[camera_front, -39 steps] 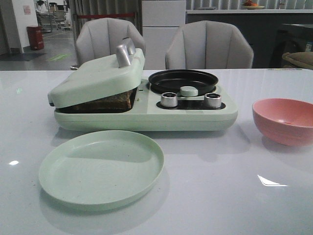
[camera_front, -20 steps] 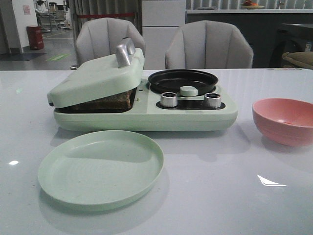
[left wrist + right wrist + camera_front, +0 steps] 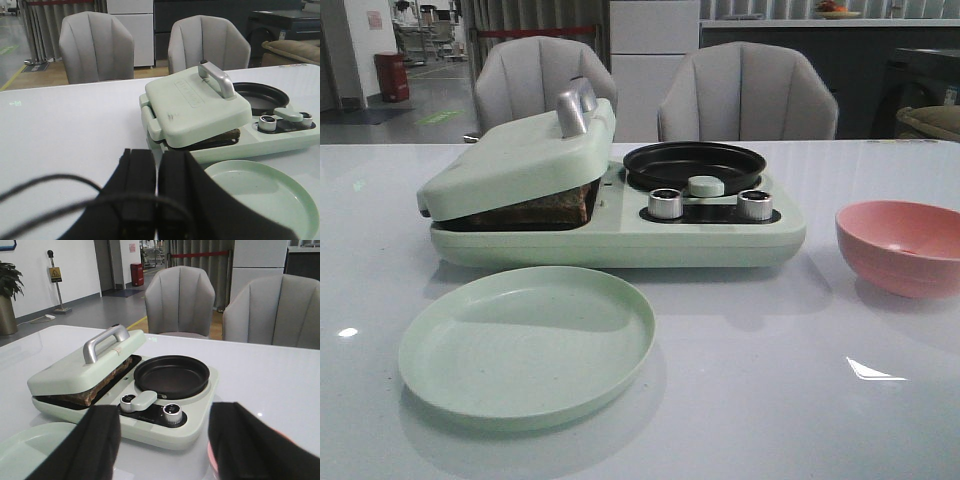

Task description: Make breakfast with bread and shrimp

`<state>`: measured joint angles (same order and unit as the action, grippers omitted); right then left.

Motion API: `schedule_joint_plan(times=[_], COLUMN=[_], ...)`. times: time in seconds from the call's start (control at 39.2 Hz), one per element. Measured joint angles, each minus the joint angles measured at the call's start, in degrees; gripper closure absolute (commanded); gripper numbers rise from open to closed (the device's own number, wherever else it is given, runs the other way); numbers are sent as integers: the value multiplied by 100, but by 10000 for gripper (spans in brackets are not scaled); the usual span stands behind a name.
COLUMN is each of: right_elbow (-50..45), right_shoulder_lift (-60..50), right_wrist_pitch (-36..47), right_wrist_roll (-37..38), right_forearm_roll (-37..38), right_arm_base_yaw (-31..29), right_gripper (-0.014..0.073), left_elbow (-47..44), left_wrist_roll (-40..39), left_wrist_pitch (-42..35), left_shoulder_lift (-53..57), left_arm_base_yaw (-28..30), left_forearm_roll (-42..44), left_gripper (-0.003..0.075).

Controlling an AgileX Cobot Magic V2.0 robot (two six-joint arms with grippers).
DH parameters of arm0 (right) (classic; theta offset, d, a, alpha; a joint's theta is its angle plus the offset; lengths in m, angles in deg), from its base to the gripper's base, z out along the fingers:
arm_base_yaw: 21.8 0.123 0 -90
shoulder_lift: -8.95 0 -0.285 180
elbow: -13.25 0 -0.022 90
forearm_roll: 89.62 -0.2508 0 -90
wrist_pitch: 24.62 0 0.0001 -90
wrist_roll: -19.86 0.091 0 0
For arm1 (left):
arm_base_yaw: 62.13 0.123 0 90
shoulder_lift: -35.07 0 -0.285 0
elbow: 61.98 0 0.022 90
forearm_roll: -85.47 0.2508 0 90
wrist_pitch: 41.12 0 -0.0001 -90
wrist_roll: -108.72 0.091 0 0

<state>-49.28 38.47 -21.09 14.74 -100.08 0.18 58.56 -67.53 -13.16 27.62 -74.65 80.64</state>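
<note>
The left gripper (image 3: 156, 200) is seen with its black fingers pressed together, clenched on nothing. Just ahead of its jaws and a little to the side lies the green plate (image 3: 270, 197), bare. The right gripper (image 3: 164, 440) is held with its two fingers spread wide apart, released and empty; the edge of the pink bowl (image 3: 901, 246) is glimpsed low beside one of its jaws.

Beyond both sets of jaws stands the green breakfast maker (image 3: 620, 235) on the white table (image 3: 770, 380). The bread (image 3: 545, 209) is found pressed under its tilted lid (image 3: 515, 165), only a dark brown edge being visible. Two knobs (image 3: 172, 411) and a black pan (image 3: 171, 376) are seen beside the lid. The shrimp cannot be made out. Farthest off, two grey chairs (image 3: 745, 90) are placed behind the table.
</note>
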Motion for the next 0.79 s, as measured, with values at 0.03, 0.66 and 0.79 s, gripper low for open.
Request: schedule_joint_plan(times=[0.03, 0.66, 0.79], right_elbow=[0, 2045, 2489], right_shoulder_lift=[0, 1622, 2076], right_wrist_pitch=[17, -2271, -2409], right_wrist_roll=[0, -134, -104], right_forearm_roll=[0, 0, 0], right_arm_base_yaw=[0, -23, -150], right_gripper=[99, 184, 184], left_elbow=[0, 0, 0], left_wrist_roll=[0, -4, -4], left_wrist_pitch=[0, 0, 0], left_shoulder_lift=[0, 0, 0], left_arm_base_yaw=[0, 0, 0], left_forearm_roll=[0, 0, -5], left_gripper=[606, 606, 606])
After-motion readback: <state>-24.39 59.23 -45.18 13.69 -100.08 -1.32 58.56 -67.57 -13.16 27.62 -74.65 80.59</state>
